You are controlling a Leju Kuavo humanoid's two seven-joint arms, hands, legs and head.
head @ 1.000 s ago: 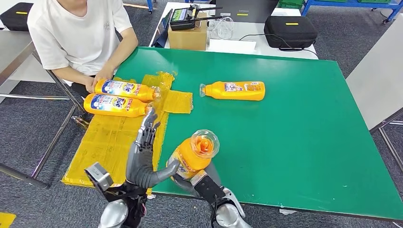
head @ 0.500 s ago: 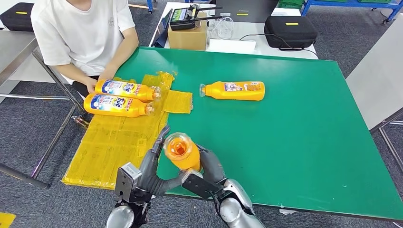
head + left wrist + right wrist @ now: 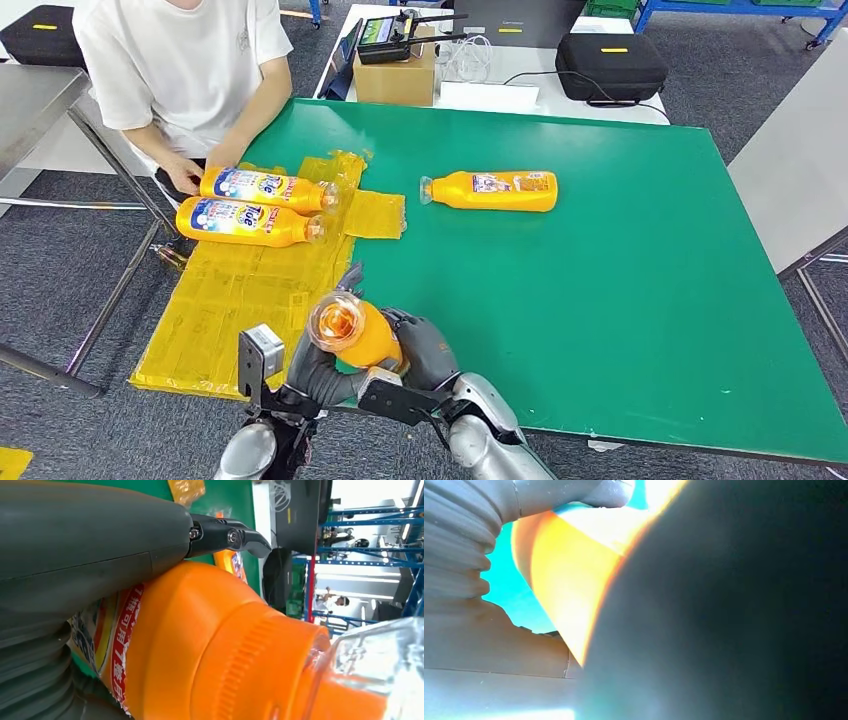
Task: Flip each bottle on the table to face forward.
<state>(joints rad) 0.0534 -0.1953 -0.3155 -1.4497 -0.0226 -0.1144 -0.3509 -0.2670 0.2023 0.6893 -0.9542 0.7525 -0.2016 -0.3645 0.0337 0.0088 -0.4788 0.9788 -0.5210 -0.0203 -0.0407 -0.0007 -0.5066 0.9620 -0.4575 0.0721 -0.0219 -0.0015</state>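
Note:
An orange bottle (image 3: 362, 334) with a clear cap is lifted over the table's near-left edge, its cap tipped toward me and to the left. My right hand (image 3: 428, 347) wraps its body from the right. My left hand (image 3: 318, 376) cups it from below and the left; in the left wrist view the thumb (image 3: 85, 540) lies along the bottle (image 3: 210, 645) beside its label. In the right wrist view the bottle (image 3: 564, 575) sits right up against the right hand (image 3: 469, 580). Another orange bottle (image 3: 495, 190) lies on its side mid-table. Two bottles (image 3: 250, 205) lie label-up on yellow sheeting.
A person in a white shirt sits at the far left corner, one hand (image 3: 186, 178) by the two labelled bottles. The yellow sheeting (image 3: 235, 300) hangs over the left edge of the green table (image 3: 620, 300). A cardboard box (image 3: 396, 75) and a black case (image 3: 610, 65) stand behind.
The held bottle has moved left and toward me, with its cap tipping further left. My left hand has dropped from upright to close under the bottle.

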